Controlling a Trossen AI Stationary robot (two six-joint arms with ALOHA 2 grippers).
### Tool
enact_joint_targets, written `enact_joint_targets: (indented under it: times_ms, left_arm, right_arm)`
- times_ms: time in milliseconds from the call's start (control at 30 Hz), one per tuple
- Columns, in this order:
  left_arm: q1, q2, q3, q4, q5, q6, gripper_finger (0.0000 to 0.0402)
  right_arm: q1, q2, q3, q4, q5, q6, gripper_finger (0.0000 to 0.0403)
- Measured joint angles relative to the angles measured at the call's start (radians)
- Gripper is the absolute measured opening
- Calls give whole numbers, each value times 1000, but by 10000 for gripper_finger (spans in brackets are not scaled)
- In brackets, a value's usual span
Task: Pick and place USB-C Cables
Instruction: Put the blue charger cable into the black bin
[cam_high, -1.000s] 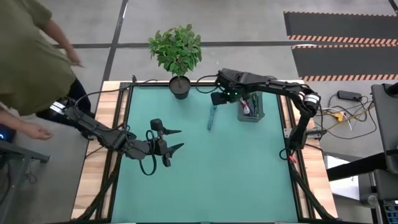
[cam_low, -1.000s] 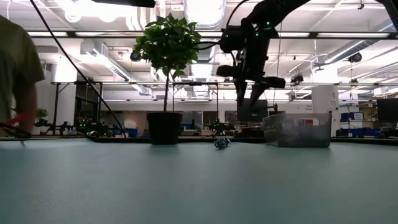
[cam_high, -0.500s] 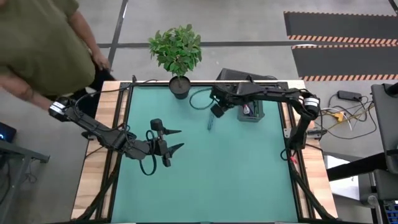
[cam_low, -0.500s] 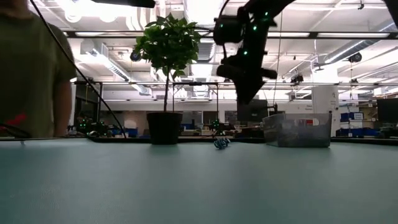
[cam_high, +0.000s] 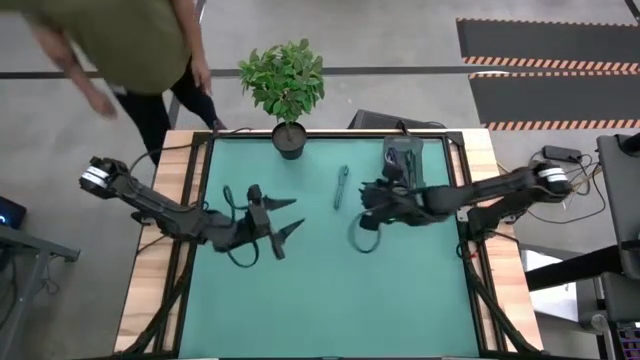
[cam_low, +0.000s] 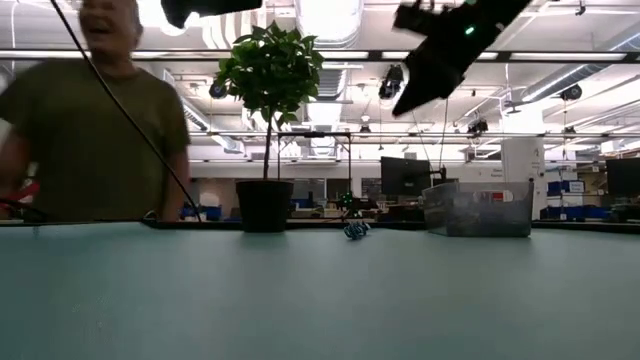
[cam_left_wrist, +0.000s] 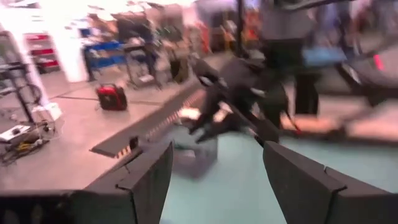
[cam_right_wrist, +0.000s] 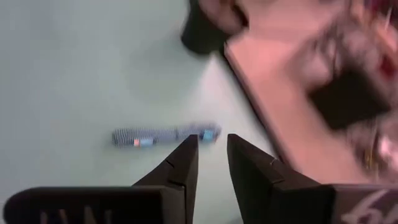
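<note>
One teal cable bundle (cam_high: 341, 186) lies flat on the green mat near the far side; it also shows in the low view (cam_low: 354, 230) and the right wrist view (cam_right_wrist: 165, 135). My right gripper (cam_high: 366, 196) hovers just right of it, high above the table (cam_low: 450, 50), fingers only narrowly apart (cam_right_wrist: 211, 144). My left gripper (cam_high: 292, 216) hangs open over the mat's left half, fingers pointing right (cam_left_wrist: 217, 168). The clear bin (cam_high: 403, 155) stands at the far right; I cannot make out all that is in it. The other cables are partly visible in the bin.
A potted plant (cam_high: 288, 140) stands at the far edge, left of the cable. A person (cam_high: 130, 40) moves past the table's far left corner. Wooden borders (cam_high: 160, 250) flank the mat. Black robot wires (cam_high: 240, 262) loop under both wrists.
My right gripper has pulled away from the bin toward the near edge and risen, the arm swinging round to reach in from the right. My left gripper has shifted slightly right. The teal cable has stayed put. The person has walked along the far left side.
</note>
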Motion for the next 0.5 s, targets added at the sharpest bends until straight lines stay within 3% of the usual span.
enact_joint_targets:
  times_ms: [133, 367, 500]
  left_arm:
    - [53, 90, -1, 204, -1, -1, 235]
    - [115, 271, 46, 356, -1, -44, 235]
    - [158, 376, 103, 390, 0, -89, 235]
  right_arm:
    - [-7, -171, -135, 220, -37, -213, 64]
    - [-75, -439, -344, 505, -392, -347, 59]
    - [-97, -532, -399, 601, -453, -403, 58]
